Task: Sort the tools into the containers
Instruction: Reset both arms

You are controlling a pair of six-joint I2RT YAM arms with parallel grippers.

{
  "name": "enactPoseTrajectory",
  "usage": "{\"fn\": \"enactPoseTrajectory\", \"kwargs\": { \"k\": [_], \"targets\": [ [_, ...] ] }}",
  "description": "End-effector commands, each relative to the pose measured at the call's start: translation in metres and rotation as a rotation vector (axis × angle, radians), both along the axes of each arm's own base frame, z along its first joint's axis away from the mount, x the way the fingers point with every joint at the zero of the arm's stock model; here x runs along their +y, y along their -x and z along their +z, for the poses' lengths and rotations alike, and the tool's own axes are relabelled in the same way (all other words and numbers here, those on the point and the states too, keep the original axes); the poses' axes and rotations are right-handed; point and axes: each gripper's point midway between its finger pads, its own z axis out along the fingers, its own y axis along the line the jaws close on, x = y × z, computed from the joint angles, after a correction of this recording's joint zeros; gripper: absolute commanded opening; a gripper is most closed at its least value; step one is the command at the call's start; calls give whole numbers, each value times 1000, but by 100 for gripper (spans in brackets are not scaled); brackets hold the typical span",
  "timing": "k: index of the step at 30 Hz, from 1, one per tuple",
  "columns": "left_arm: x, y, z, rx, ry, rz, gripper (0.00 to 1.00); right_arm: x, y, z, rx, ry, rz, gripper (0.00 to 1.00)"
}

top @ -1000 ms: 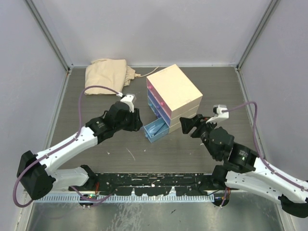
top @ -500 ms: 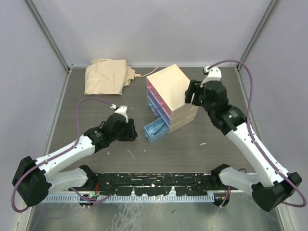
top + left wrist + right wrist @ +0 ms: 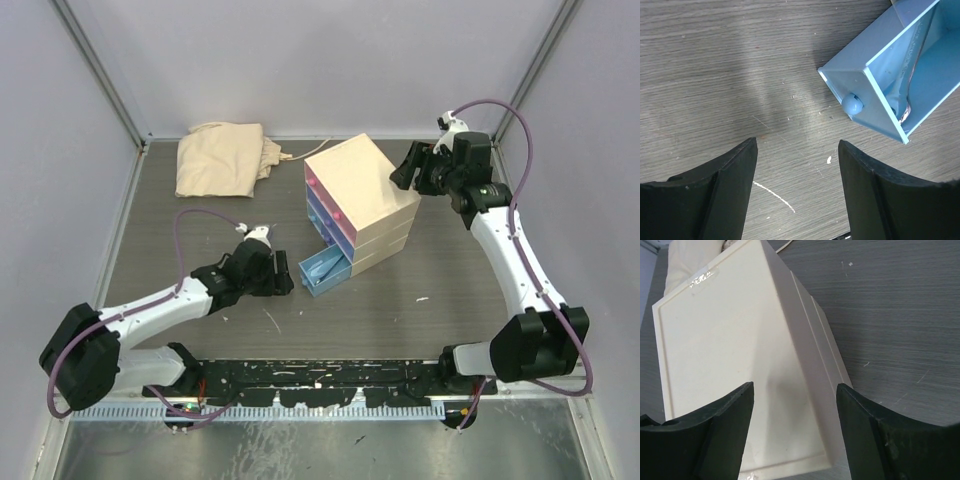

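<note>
The cream chest stands mid-table with its pink drawer and blue drawer pushed in. Its light-blue drawer is pulled out. In the left wrist view a silver spanner lies inside that light-blue drawer, behind its round knob. My left gripper hovers low just left of the drawer front, open and empty. My right gripper hangs open by the chest's far right side, above the chest's top, holding nothing. No other tools show.
A crumpled beige cloth lies at the back left, and its edge shows beyond the chest in the right wrist view. Grey walls close in the table on three sides. Small white flecks dot the wood.
The right arm swung from the chest's near right side back to its far right side. The left gripper came down beside the light-blue drawer and opened wider.
</note>
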Motion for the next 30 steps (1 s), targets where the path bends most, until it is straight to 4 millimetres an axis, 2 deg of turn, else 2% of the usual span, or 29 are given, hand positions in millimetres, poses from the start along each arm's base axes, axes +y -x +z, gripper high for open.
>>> {"fn": "enactPoseTrajectory", "kwargs": {
  "k": [1,5,13,21,30],
  "targets": [
    [-14,-14,5,-28,72,28,67,15,-12,32,-83,-91,96,72],
    [-18,-15,-2,-11,73,30,67,23,-13,21,-44,-136,122,72],
    [-37,-26,-11,20,115,30,67,27,-8,-3,20,-154,131,72],
    [-63,-48,-4,16,187,52,69,33,-1,-16,53,-172,157,72],
    [-96,-59,4,23,258,10,69,40,5,-32,89,-178,173,72]
  ]
}}
